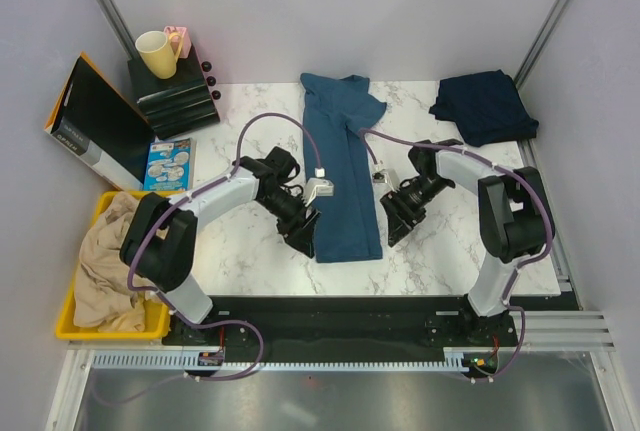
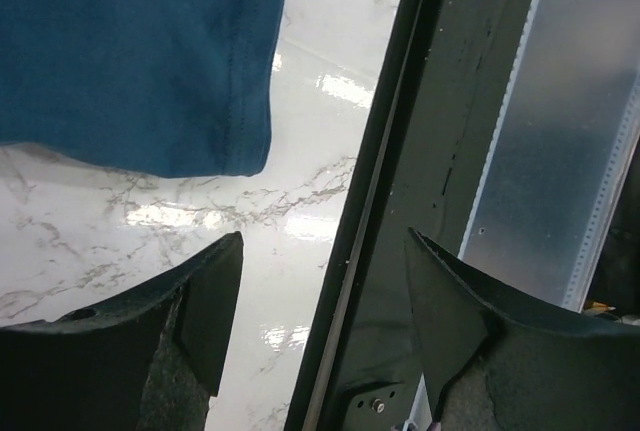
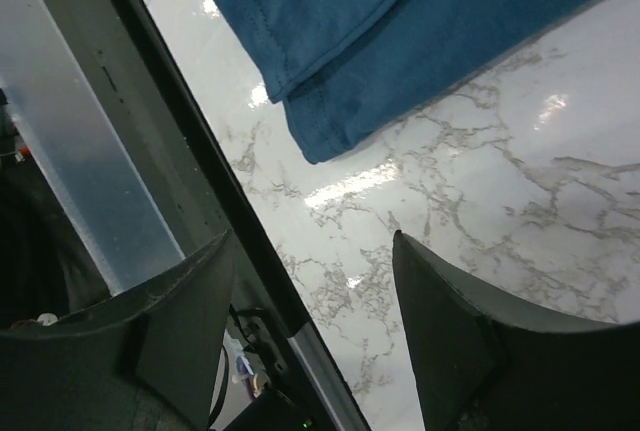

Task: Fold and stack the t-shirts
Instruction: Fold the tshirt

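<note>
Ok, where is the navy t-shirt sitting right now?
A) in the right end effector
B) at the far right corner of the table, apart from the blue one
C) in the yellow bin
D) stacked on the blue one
B: the navy t-shirt lies folded at the far right corner of the table, clear of the steel-blue t-shirt stretched out between the arms.

A yellow mug (image 1: 155, 53) sits on black trays (image 1: 175, 101); beige cloth (image 1: 105, 261) fills a yellow bin (image 1: 110, 334).
</note>
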{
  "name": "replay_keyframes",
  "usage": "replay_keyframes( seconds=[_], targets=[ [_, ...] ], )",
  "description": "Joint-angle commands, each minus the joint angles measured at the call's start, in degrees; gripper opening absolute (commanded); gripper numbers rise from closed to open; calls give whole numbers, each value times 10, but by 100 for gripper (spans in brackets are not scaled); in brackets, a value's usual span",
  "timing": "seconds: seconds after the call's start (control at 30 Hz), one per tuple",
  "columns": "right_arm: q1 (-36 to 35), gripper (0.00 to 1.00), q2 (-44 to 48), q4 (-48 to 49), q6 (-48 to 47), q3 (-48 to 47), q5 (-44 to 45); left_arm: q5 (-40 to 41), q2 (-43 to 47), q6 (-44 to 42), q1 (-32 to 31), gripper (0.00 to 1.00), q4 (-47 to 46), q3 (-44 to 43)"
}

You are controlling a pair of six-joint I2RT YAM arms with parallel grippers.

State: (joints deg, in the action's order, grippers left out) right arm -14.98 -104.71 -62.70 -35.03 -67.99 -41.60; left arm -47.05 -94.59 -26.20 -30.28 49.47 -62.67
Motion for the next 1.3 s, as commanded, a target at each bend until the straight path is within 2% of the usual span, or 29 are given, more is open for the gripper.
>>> replay_keyframes(
  seconds=[0.0,0.07,0.17,0.33,0.47,0.6,0.77,0.93,1.13,1.27],
  targets=[
    [-3,70,-1,4,-8,-5,-77,-45,-2,31,-3,72,-10,-5],
    [-3,69,10,24,1,8,-60,-23,11,36,-5,71,-48,12],
    [-3,72,50,101,22,32,-4,54,60,43,-9,71,-104,54],
    [-4,74,85,127,0,46,68,188,104,19,-20,71,-162,92],
    [-4,77,119,142,-52,48,160,288,153,-58,-36,71,-205,127],
    [-16,77,155,154,-123,42,222,329,188,-121,-67,71,-252,145],
    [-45,78,202,194,-196,80,280,385,245,-204,-142,72,-348,208],
    [-83,77,267,245,-292,154,335,398,312,-283,-202,73,-420,300],
    [-95,78,381,322,-430,297,362,345,405,-459,-208,75,-518,446],
    [-98,77,440,331,-509,351,342,299,424,-505,-208,74,-541,485]
  ],
)
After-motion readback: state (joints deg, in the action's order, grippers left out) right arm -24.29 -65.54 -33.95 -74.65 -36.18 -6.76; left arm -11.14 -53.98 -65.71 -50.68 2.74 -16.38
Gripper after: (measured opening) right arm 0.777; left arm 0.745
